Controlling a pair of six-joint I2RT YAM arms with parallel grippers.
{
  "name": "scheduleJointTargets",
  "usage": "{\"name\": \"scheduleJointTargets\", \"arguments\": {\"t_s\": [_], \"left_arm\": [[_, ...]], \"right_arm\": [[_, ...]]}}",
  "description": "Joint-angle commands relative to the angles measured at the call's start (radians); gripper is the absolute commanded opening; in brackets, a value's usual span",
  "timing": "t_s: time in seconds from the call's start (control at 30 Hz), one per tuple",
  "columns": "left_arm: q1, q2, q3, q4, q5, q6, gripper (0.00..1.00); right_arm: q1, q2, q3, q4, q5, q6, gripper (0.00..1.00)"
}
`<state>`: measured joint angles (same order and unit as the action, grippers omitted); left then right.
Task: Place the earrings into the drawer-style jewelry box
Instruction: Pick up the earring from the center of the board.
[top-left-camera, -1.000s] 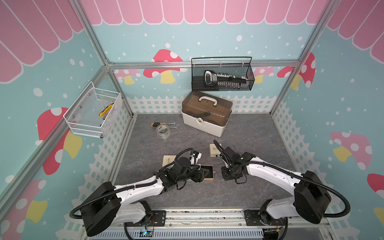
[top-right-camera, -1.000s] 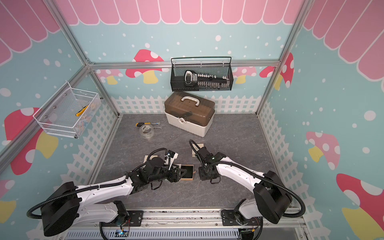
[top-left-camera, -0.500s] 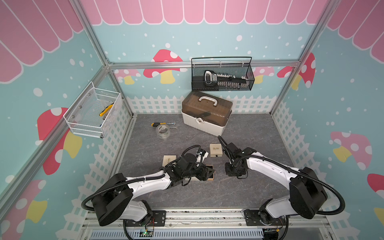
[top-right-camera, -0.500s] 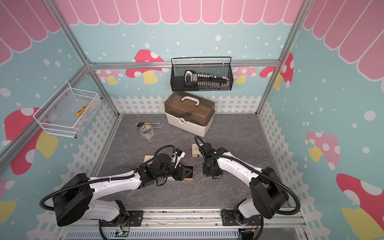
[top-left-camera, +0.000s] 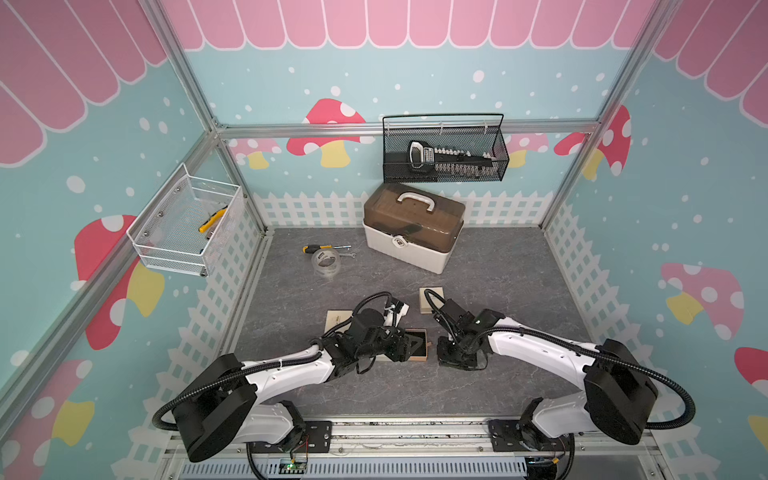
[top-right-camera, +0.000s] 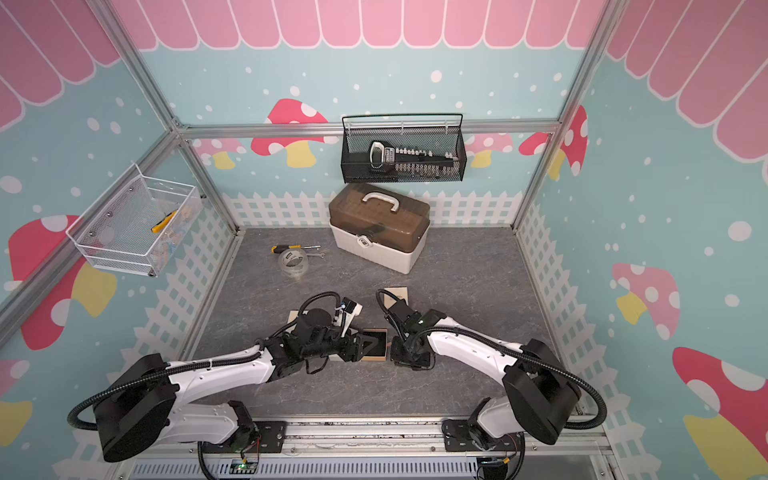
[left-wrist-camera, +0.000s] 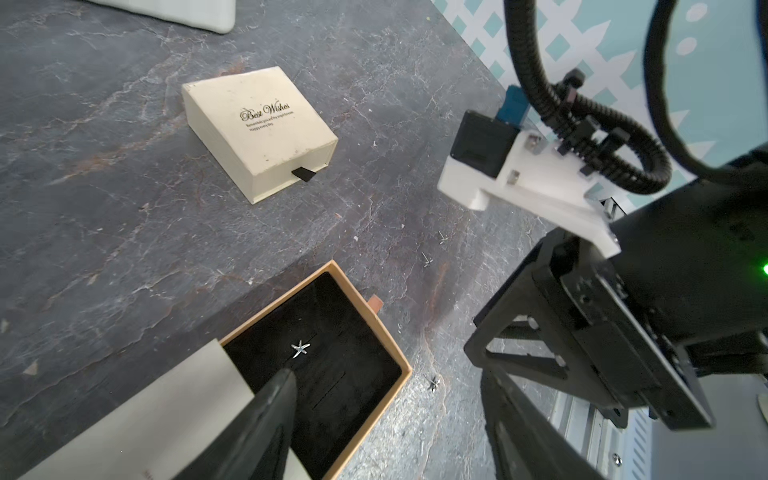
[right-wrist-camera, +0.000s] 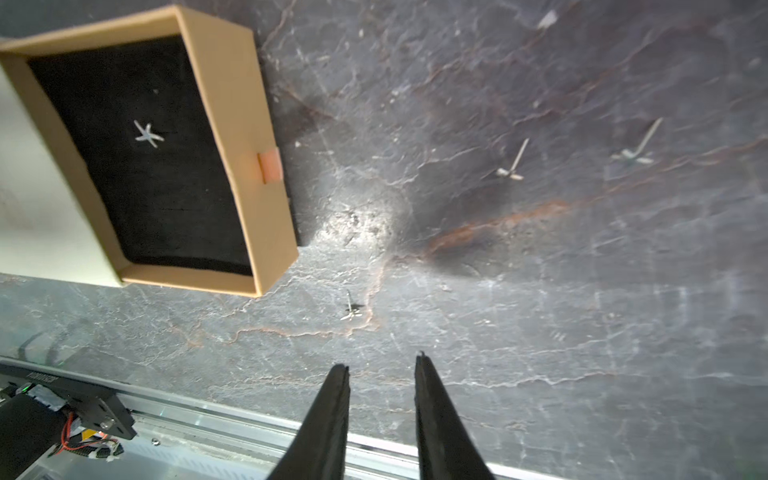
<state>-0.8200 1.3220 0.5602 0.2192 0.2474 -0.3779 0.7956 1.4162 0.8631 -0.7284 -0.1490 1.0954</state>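
The jewelry box's tan drawer (right-wrist-camera: 232, 124) stands pulled out of its cream sleeve (left-wrist-camera: 166, 415), black lining showing; both top views show it (top-left-camera: 417, 344) (top-right-camera: 376, 343). One star-shaped earring (right-wrist-camera: 148, 134) (left-wrist-camera: 300, 348) lies on the lining. Another earring (right-wrist-camera: 352, 309) (left-wrist-camera: 433, 383) lies on the table just off the drawer's corner, and two more (right-wrist-camera: 512, 166) (right-wrist-camera: 633, 153) lie farther out. My right gripper (right-wrist-camera: 380, 363) (top-left-camera: 451, 357) is open by a narrow gap, empty, short of the near earring. My left gripper (left-wrist-camera: 386, 374) (top-left-camera: 401, 345) is open, one finger (left-wrist-camera: 278, 399) over the sleeve's edge.
A shut cream box (left-wrist-camera: 257, 133) (top-left-camera: 430, 300) lies behind the right arm, and another cream box (top-left-camera: 336, 320) behind the left arm. At the back stand a toolbox (top-left-camera: 411, 232), a tape roll (top-left-camera: 326, 262) and a screwdriver (top-left-camera: 316, 248). The front rail (right-wrist-camera: 208, 428) runs close by.
My right gripper's jaws have narrowed, and it has shifted a little toward the front edge beside the drawer. The left arm has hardly moved.
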Motion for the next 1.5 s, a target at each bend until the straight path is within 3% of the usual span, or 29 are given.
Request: {"name": "scheduleJointTargets", "arguments": {"t_s": [0.0,0.23,0.47,0.73,1.13,1.47], "left_arm": [[0.008,-0.012,-0.013,0.003,0.025,0.018,0.71],[0.006,-0.021,-0.014,-0.003,0.067,0.047,0.71],[-0.06,-0.027,-0.008,-0.019,0.071,0.136,0.71],[-0.119,-0.018,0.014,-0.069,-0.011,0.202,0.71],[-0.137,-0.035,0.004,-0.066,-0.029,0.223,0.71],[-0.136,-0.158,-0.086,-0.072,-0.044,0.212,0.71]], "right_arm": [[0.022,0.01,-0.011,0.039,0.011,0.134,0.29],[0.04,0.019,-0.045,0.097,0.019,0.236,0.29],[0.049,0.062,-0.059,0.15,-0.013,0.252,0.27],[0.05,0.104,-0.059,0.169,-0.032,0.239,0.25],[0.049,0.134,-0.062,0.19,-0.044,0.228,0.2],[0.05,0.162,-0.059,0.201,-0.046,0.221,0.18]]}}
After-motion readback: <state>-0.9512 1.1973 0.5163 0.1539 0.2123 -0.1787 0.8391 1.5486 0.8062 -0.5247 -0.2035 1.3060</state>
